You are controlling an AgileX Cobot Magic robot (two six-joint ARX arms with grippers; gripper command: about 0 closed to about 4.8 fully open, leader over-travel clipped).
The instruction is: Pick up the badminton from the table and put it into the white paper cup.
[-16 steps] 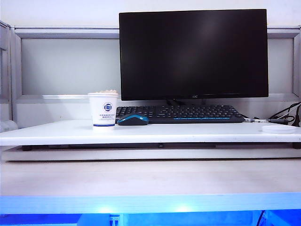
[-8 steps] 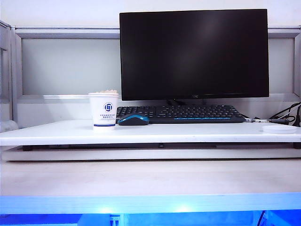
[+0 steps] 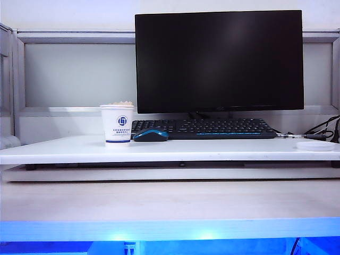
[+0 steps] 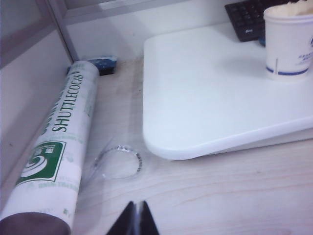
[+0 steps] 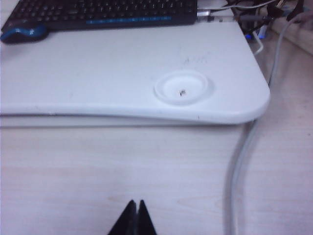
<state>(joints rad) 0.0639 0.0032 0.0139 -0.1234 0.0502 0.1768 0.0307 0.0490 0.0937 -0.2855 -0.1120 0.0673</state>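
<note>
Across the last second the exterior view showed no change. The badminton point(image 3: 119, 103) sat inside the white paper cup point(image 3: 117, 124) on the counter point(image 3: 212, 149). Left tool point(image 4: 136, 219) and right tool point(image 5: 134, 217) hung fully closed, empty, over the lower wooden surface; task judged complete.

Bright, even light; wrist views soft (slightly blurred), blue glow along exterior view's bottom.

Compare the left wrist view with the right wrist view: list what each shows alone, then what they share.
Left wrist only: the shuttlecock tube lying on the wooden desk, the cup with the badminton showing at its rim, and the shut left gripper.
Right wrist only: the mouse, a round lid, a grey cable, and the shut right gripper.
Both: the table and the keyboard.
</note>
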